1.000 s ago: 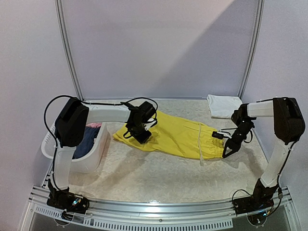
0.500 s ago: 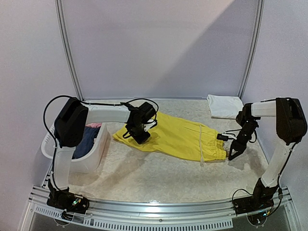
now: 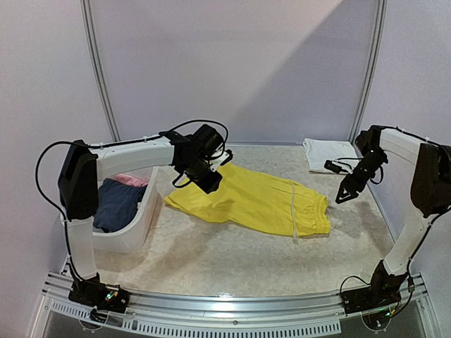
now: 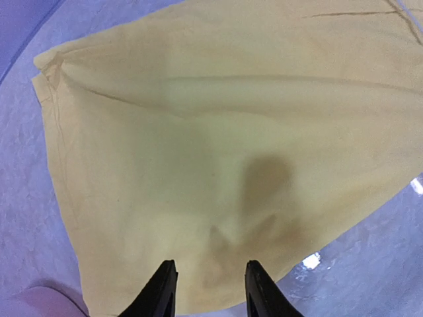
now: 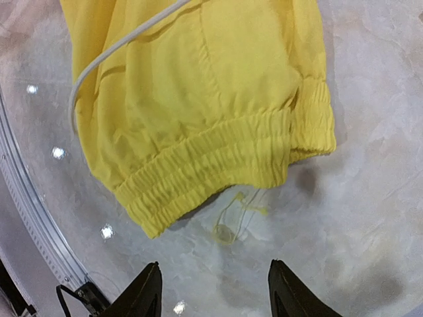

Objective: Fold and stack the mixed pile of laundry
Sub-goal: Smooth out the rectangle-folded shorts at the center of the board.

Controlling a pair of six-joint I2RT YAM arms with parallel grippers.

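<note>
The yellow shorts [image 3: 250,201] lie spread flat in the middle of the table [image 3: 232,267], and everything else sits around them. Their waistband end points toward the right arm and their leg end toward the left arm. The white drawstring [image 3: 294,211] trails across the cloth near the waistband.

The left gripper [image 3: 208,184] hangs over the leg end of the shorts. In its wrist view the two fingers [image 4: 164,284] stand apart with nothing between them, just smooth yellow cloth [image 4: 218,132] below, so those jaws are released and hold nothing.

The right gripper [image 3: 343,197] is off the waistband end of the shorts, raised above the table and just clear of the cloth. Its wrist camera looks down on the gathered elastic waistband [image 5: 211,158] and the drawstring [image 5: 112,53], with the jaws spread wide and nothing in them (a small thin yellow loop [image 5: 228,224] lies on the table just off the waistband, too small to identify).

Beyond the waistband end, at the far side of the table, sits a folded white T-shirt [image 3: 330,153], well apart from the shorts.

Past the leg end stands the white basket [image 3: 144,211], its wall near the shorts' corner. Inside it are a dark navy piece [image 3: 116,204] and a pink piece [image 3: 130,180] behind it.
</note>
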